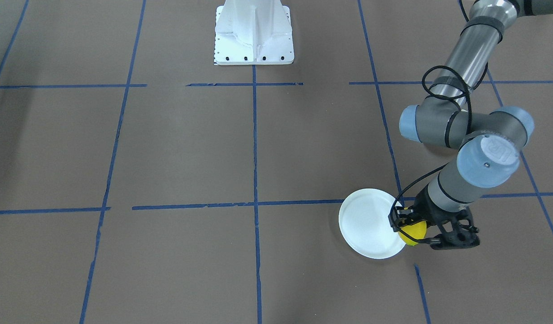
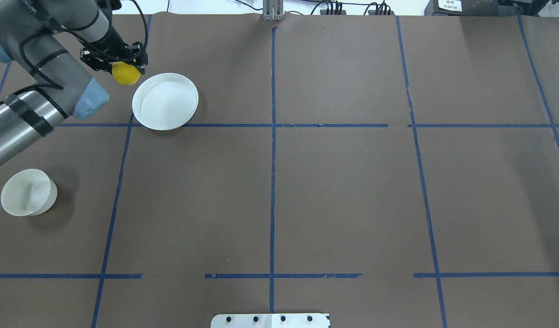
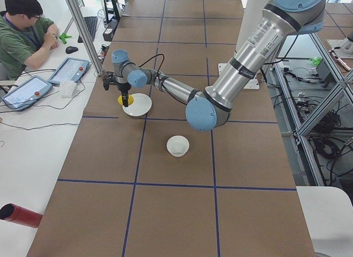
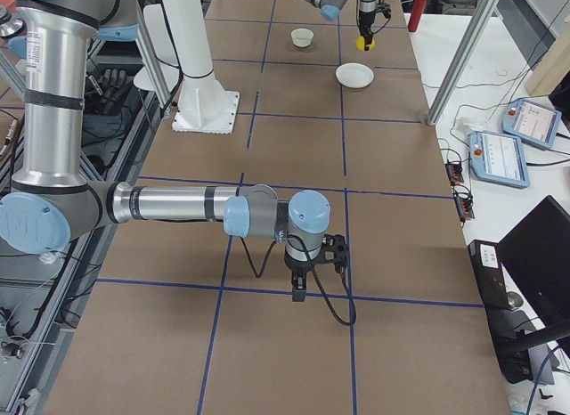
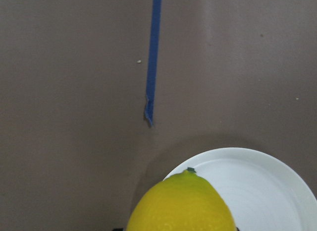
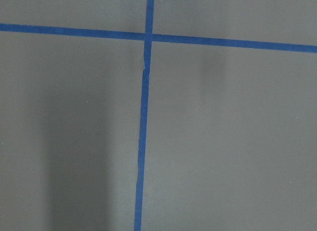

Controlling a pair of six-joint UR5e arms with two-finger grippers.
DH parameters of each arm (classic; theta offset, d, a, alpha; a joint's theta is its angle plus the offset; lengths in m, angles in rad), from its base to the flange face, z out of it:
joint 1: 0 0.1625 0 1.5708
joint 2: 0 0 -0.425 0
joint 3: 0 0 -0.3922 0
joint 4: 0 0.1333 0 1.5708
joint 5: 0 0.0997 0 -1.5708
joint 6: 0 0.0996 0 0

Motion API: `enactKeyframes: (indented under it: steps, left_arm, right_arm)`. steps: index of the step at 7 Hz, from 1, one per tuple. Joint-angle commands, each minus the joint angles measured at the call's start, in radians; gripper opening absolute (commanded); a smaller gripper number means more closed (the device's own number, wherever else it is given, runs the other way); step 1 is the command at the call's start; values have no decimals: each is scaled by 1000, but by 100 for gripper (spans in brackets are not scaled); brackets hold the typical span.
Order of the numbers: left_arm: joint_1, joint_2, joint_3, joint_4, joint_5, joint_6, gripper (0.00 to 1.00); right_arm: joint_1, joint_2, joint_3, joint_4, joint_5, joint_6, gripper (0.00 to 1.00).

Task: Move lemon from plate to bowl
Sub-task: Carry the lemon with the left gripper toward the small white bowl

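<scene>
My left gripper [image 2: 120, 64] is shut on the yellow lemon [image 2: 125, 74] and holds it in the air just off the rim of the white plate [image 2: 165, 101], on the side away from the table's middle. In the front-facing view the lemon [image 1: 412, 233] overlaps the plate's edge [image 1: 364, 223]. The left wrist view shows the lemon [image 5: 181, 203] close up over the plate's rim [image 5: 267, 191]. The plate's surface is bare. The small deep white bowl [image 2: 27, 192] stands apart, nearer the robot on the left. My right gripper [image 4: 298, 290] shows only in the exterior right view, low over bare table; I cannot tell whether it is open or shut.
The robot's white base [image 1: 254, 33] is at the table's near middle edge. Blue tape lines divide the brown table. An operator [image 3: 22, 31] sits at a side desk with tablets [image 3: 69, 70]. A red cylinder [image 3: 19, 214] lies off the table.
</scene>
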Motion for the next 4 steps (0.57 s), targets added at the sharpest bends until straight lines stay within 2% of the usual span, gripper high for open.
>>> enactKeyframes:
  steps: [1,4]
  left_arm:
    - [-31,169,-211,27,1,-25,25]
    - [-32,483,-503,8,-2,21,24]
  right_arm:
    - [0,0,0,0,0,0,100]
    - [0,0,0,0,0,0,100]
